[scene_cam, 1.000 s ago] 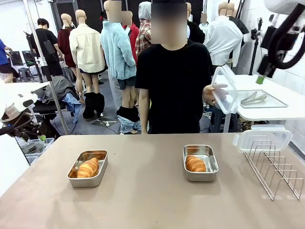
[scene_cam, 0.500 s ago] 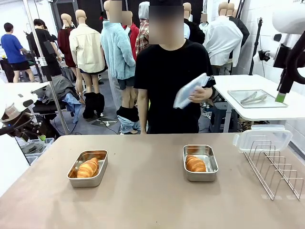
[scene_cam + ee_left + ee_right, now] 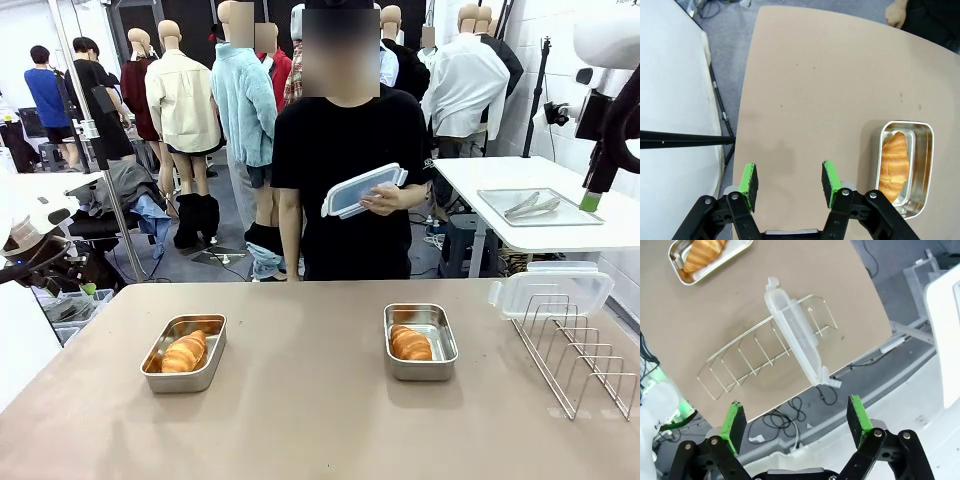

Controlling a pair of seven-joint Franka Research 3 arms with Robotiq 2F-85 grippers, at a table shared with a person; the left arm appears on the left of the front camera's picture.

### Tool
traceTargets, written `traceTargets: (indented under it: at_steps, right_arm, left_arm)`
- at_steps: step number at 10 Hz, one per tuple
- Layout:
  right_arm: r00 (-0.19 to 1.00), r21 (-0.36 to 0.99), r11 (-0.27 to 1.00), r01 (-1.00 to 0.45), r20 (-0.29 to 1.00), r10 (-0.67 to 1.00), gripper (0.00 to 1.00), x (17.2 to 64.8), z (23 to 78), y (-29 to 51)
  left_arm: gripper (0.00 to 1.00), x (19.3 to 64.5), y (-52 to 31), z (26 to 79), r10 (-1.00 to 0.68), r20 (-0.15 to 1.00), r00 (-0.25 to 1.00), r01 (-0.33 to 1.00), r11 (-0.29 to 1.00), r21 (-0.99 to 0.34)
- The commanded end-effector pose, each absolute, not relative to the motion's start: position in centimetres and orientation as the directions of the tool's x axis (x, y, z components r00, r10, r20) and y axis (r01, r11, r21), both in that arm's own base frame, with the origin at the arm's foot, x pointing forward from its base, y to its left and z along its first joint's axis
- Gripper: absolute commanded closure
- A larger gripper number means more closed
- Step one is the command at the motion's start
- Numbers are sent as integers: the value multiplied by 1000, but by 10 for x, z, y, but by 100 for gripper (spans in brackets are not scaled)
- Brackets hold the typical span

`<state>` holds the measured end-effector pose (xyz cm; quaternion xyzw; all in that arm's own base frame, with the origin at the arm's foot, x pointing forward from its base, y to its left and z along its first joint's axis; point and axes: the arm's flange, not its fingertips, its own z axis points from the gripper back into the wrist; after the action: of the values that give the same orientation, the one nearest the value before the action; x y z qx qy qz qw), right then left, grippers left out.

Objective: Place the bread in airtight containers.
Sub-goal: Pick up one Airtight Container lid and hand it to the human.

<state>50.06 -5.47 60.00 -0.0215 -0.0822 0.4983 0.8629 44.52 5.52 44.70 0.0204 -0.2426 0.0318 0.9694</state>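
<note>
Bread: both rolls are already lying in their containers, the left roll (image 3: 184, 352) in the left pan (image 3: 186, 383) and the right roll (image 3: 410, 344) in the right pan (image 3: 423, 373), well apart on the bench (image 3: 300, 430).
Lids: neither pan is wearing one. The person's hand (image 3: 390, 200) is holding one clear lid (image 3: 362, 189) at chest height beyond the bench, and the second lid (image 3: 553, 288) is resting on the wire rack (image 3: 578, 365).
Remaining: judging from this, covering and clipping both pans is what is left.
Left gripper (image 3: 789, 184): its fingers are standing spread on nothing, hovering over bare bench, with the left pan off to one side, apart from them.
Right gripper (image 3: 796, 421): its fingers are gaping wide and empty, hanging high over the bench's edge. The second lid is lying well beyond them, roughly in line with the gap, not touching.
</note>
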Motion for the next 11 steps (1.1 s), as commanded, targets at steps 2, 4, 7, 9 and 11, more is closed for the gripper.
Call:
traceTargets:
  at_steps: [2, 4, 7, 9, 11]
  right_arm:
    - [499, -113, 510, -853, 118, 859, 0, 500, 597, -52]
    - [499, -113, 510, -853, 118, 859, 0, 500, 597, -52]
    - [499, -113, 510, -853, 118, 859, 0, 500, 597, -52]
    - [499, -113, 510, -853, 118, 859, 0, 500, 597, -52]
    - [499, -113, 510, -853, 118, 859, 0, 500, 597, -52]
  left_arm:
    - [33, 445, 55, 448, 62, 474, 878, -88, 996, 32]
    - [33, 445, 55, 448, 62, 474, 878, -88, 996, 32]
    - [33, 445, 55, 448, 62, 474, 878, -88, 996, 32]
    - [33, 445, 55, 448, 62, 474, 878, -88, 996, 32]
    - [33, 445, 55, 448, 62, 474, 878, -88, 996, 32]
